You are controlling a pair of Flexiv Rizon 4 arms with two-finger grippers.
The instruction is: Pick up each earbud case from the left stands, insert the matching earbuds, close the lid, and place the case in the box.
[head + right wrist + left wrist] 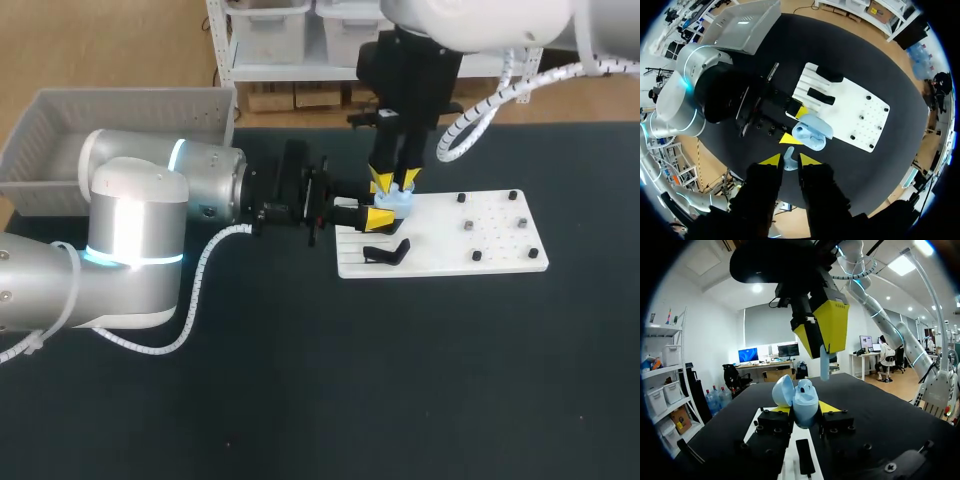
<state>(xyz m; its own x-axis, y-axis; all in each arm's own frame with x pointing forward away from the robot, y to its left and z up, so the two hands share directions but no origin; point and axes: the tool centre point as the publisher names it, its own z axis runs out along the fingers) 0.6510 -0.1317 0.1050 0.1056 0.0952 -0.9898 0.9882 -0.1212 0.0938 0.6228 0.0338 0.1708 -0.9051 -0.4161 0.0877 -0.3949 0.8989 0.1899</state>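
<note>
My left gripper (pixel 805 412) is shut on a light blue earbud case (pixel 801 399) whose lid stands open. In the head view the case (pixel 397 203) hangs over the back-left part of the white stand board (pixel 480 235), in my left gripper (pixel 388 208). Directly above it my right gripper (pixel 397 181) points down. In the right wrist view it (pixel 790 160) is shut on a light blue earbud (pixel 789 162), just above the open case (pixel 812 132). The left wrist view shows the earbud (pixel 825 365) hanging below the right gripper's yellow fingertips (pixel 830 327).
A black stand (pixel 385 252) sits on the board's near-left part, and several small pegs (pixel 468 227) stud its right half. A grey bin (pixel 60 130) stands at the table's back left. Dark tabletop lies in front of the board.
</note>
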